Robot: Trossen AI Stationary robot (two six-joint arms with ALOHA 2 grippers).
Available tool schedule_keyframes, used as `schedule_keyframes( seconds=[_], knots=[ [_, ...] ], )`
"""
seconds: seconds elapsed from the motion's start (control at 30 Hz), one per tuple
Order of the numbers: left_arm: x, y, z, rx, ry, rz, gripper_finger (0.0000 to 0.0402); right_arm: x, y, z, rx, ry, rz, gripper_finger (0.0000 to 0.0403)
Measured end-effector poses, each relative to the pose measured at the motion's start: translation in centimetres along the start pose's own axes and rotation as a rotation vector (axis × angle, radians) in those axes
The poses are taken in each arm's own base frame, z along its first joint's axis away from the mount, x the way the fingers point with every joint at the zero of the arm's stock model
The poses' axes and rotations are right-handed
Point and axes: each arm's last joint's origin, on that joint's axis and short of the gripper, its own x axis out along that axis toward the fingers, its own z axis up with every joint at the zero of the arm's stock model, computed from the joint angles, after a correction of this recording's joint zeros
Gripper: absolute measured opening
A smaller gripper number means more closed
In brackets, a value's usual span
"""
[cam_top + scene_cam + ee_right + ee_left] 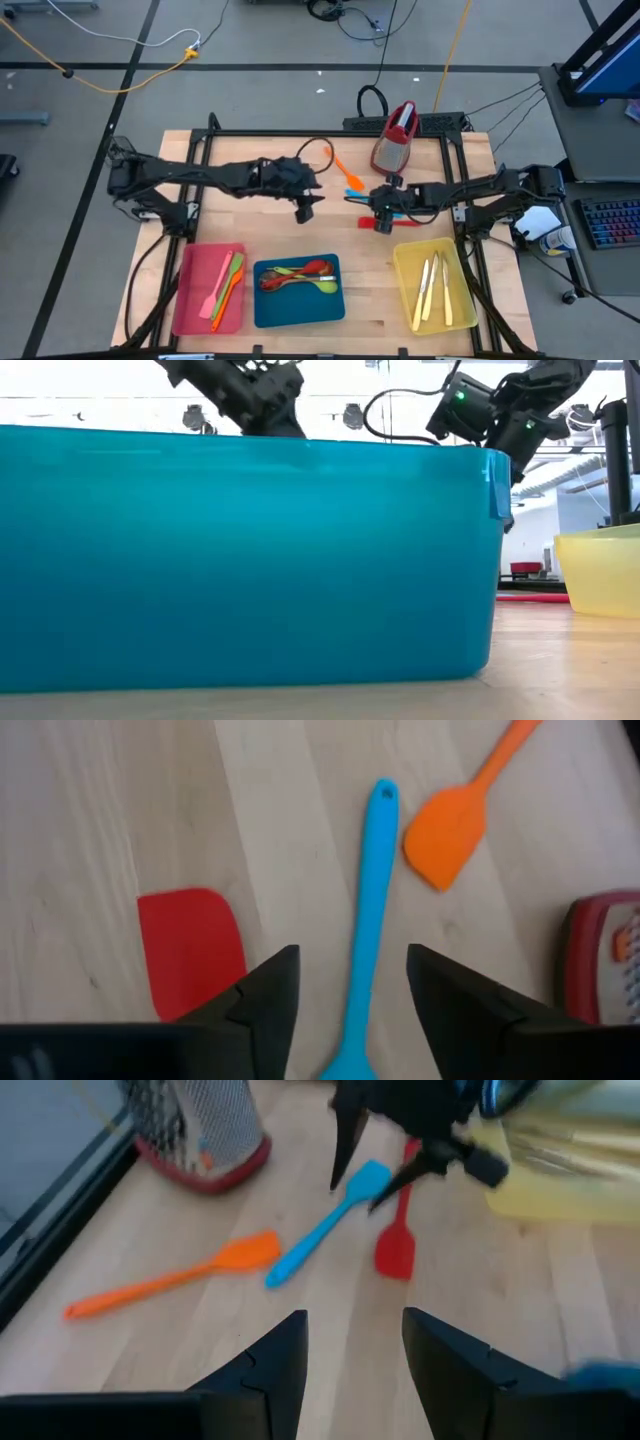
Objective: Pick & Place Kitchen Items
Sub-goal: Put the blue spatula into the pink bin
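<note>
The blue spatula (366, 920) lies flat on the tabletop (350, 240) between the orange spatula (455, 820) and the red spatula (192, 948). The right claw (345, 985) hangs just above it, fingers apart, holding nothing. The left claw (352, 1355) hovers nearby, open and empty.

An orange spatula (170, 1275), a blue spatula (365, 920) and a red spatula (397, 1240) lie flat on the table, close together. More spatulas (224, 283) lie in the pink tray, spoons (300, 276) in the blue tray, cream knives (432, 290) in the yellow tray.
</note>
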Motion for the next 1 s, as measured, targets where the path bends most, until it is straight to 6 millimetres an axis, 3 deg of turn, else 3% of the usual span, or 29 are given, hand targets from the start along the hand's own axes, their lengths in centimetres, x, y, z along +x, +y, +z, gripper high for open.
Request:
schedule_keyframes(
  seconds=[0.2, 0.33, 0.43, 0.53, 0.8, 1.0],
  knots=[
    [4.6, 1.6, -0.2, 0.012, -0.081, -0.136, 0.0170, 0.9, -0.3, -1.6, 0.054, 0.013, -0.013, 0.0200],
    [8.1, 1.7, -1.0, 0.049, -0.164, -0.302, 0.0170, 2.1, -0.6, -3.1, 0.105, -0.095, -0.016, 0.0193],
    [9.6, 1.8, -1.5, 0.121, -0.212, -0.328, 0.0170, 2.7, -0.8, -4.4, 0.113, -0.134, 0.028, 0.0186],
    [10.4, 2.5, -1.8, 0.177, -0.217, -0.305, 0.0170, 3.0, -1.0, -5.8, 0.127, -0.155, 0.038, 0.0180],
    [10.6, 4.8, -1.6, 0.100, -0.212, -0.262, 0.0170, 3.4, -1.6, -7.7, 0.193, -0.176, 0.035, 0.0156],
    [10.6, 5.3, -1.8, 0.067, -0.187, -0.254, 0.0170, 3.5, -1.5, -8.5, 0.186, -0.158, 0.040, 0.0108]
  ],
)
